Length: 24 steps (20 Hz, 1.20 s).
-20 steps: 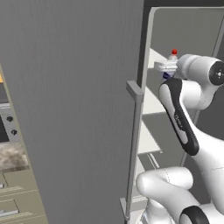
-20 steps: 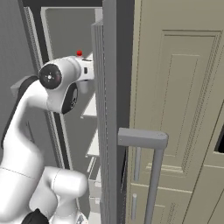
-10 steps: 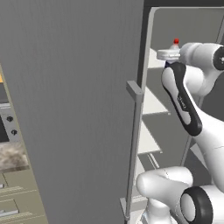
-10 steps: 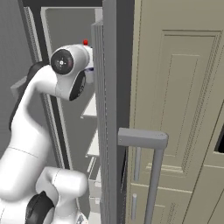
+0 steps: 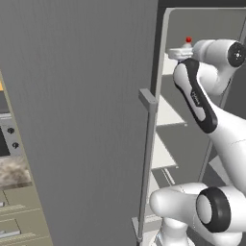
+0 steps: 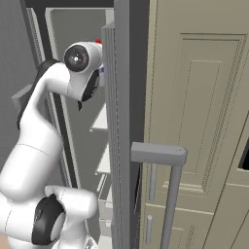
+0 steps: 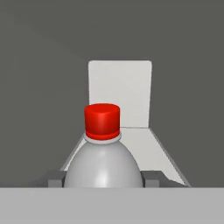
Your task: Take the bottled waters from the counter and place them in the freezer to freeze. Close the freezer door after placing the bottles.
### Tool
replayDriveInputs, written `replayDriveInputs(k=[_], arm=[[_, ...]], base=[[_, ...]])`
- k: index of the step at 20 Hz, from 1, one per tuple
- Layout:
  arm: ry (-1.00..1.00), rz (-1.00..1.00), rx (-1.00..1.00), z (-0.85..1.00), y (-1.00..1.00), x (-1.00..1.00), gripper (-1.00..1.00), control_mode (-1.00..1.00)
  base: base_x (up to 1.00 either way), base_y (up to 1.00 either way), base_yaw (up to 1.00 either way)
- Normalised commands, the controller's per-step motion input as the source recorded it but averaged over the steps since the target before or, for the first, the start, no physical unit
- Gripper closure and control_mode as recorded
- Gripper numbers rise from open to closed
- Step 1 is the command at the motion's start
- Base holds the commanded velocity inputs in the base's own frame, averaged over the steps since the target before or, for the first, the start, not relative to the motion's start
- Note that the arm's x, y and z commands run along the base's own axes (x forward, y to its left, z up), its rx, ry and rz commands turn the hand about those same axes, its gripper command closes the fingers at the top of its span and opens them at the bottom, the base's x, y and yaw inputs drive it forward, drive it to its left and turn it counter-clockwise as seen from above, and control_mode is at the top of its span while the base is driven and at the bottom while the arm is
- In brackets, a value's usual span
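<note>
Claw (image 7: 104, 178) is clamped on the red-capped bottle (image 7: 103, 151). You can see a dark finger (image 7: 56, 178) pressed on each side of its round body in the hand view. The bottle stands upright, red cap on top.

Ahead of the bottle is a white shelf (image 7: 144, 146) with a white back wall, and grey freezer walls (image 7: 188, 87) all around it. The bottle is not on the shelf yet. It hangs in the claw, just in front of it.

A second ago the hand was lower and nearer the door edge. Now your arm (image 5: 197, 96) has lifted and reached deeper in, so the red cap (image 5: 188, 40) sits high by the top shelf. That tells me the bottle is almost where it should go.

The freezer door (image 5: 81, 120) is wide open, its long bar handle (image 5: 146, 158) near the arm. You should push on a little, set the bottle down, then let go. I think the other bottle comes next, and the door gets shut last.
</note>
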Motion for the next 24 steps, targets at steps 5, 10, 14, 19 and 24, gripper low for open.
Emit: replayDriveInputs(k=[5, 10, 14, 19, 24], arm=[[0.00, 0.01, -0.02, 0.12, 0.00, 0.25, 1.00, -1.00], [0.00, 0.00, 0.00, 0.00, 0.00, 0.18, 1.00, -1.00], [0.00, 0.00, 0.00, 0.00, 0.00, 0.39, 1.00, -1.00], [0.00, 0.01, 0.00, 0.00, -0.05, 0.42, 1.00, -1.00], [0.00, 0.02, 0.00, 0.00, 0.00, 0.43, 1.00, -1.00]], base=[[0.00, 0.00, 0.00], [0.00, 0.00, 0.00], [0.00, 0.00, 0.00], [0.00, 0.00, 0.00], [0.00, 0.00, 0.00]])
